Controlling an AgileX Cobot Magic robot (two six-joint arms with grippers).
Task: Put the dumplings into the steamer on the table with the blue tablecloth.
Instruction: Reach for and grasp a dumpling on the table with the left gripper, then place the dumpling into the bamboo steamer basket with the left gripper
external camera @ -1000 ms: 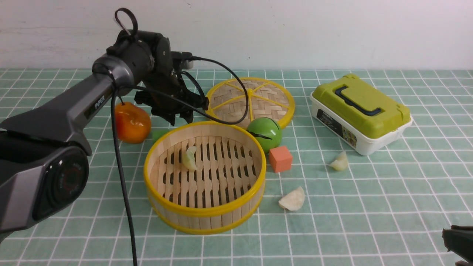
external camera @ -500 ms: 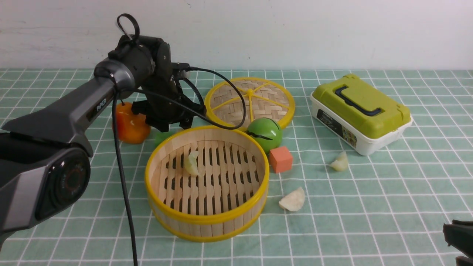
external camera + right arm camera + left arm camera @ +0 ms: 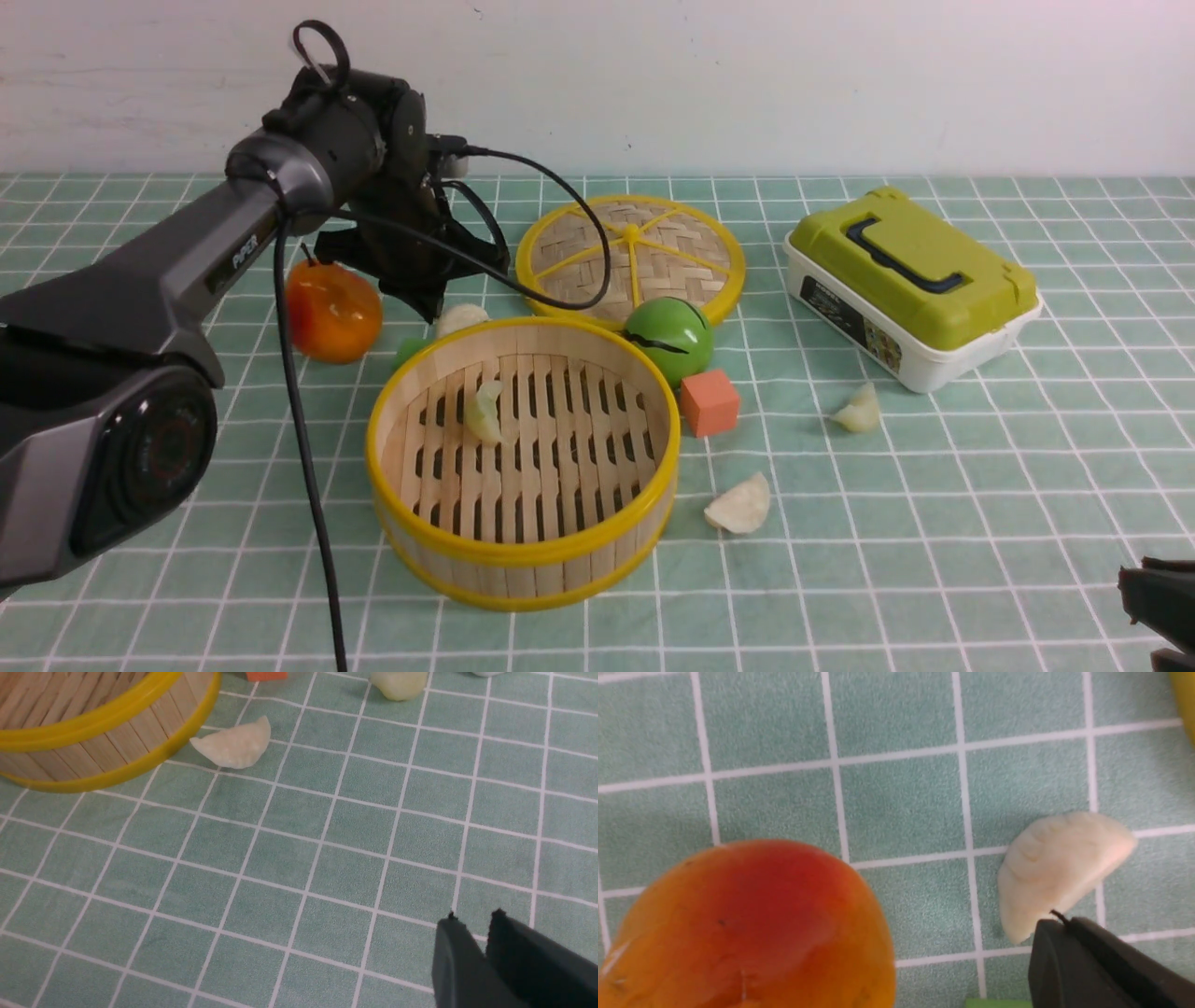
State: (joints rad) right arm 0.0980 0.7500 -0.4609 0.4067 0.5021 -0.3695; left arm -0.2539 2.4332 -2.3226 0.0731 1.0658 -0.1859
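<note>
The bamboo steamer (image 3: 523,551) stands on the table with the blue tablecloth (image 3: 934,523) and holds one dumpling (image 3: 484,411). A second dumpling (image 3: 462,317) lies on the cloth just behind the steamer's far rim. My left gripper (image 3: 439,301) hangs over it, shut, its tip (image 3: 1057,919) at the edge of that dumpling (image 3: 1059,868), with nothing showing between the jaws. Two more dumplings (image 3: 739,506) (image 3: 859,409) lie right of the steamer. My right gripper (image 3: 474,919) is low at the near right, narrowly open and empty, far from the nearest dumpling (image 3: 236,744).
An orange-red fruit (image 3: 333,310) sits close to the left gripper's left side. A green round fruit (image 3: 668,338) and an orange cube (image 3: 709,401) stand right of the steamer. The woven lid (image 3: 630,254) lies behind, and a green-lidded box (image 3: 910,285) at the right.
The left gripper's jaws have gone from open to shut, and the arm has drawn slightly left. A dumpling behind the steamer now shows. The steamer shifted a little.
</note>
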